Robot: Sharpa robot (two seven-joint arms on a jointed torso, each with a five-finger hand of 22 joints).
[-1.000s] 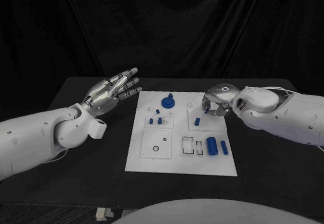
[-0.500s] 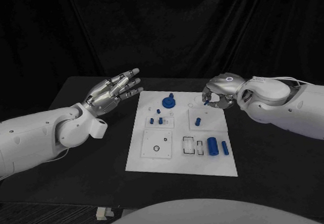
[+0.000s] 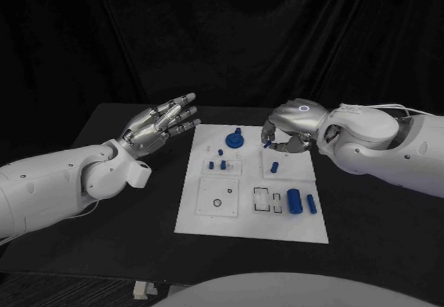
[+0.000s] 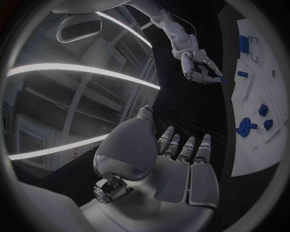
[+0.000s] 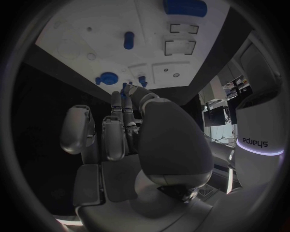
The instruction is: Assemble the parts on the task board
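Observation:
The white task board (image 3: 218, 221) lies in the middle of the black table. My right hand (image 3: 288, 127) hovers over its far right part and pinches a small blue peg (image 3: 268, 144) at its fingertips; the left wrist view shows that right hand (image 4: 196, 58) with the small blue peg (image 4: 220, 79) above the task board (image 4: 256, 135). In the right wrist view the small blue peg (image 5: 125, 87) sticks out past the right hand (image 5: 130, 130). My left hand (image 3: 163, 122) is raised beside the board's far left corner, fingers spread, holding nothing.
On the board stand a blue knob part (image 3: 234, 137), two short pegs (image 3: 217, 165), a single peg (image 3: 274, 167), a thick cylinder (image 3: 292, 200) and a slim cylinder (image 3: 310, 203). Rectangular slots (image 3: 267, 199) and a round hole (image 3: 218, 203) sit in the near half.
My right hand has lifted slightly and moved left over the board's far part, carrying the small blue peg. The left hand has stayed raised and spread.

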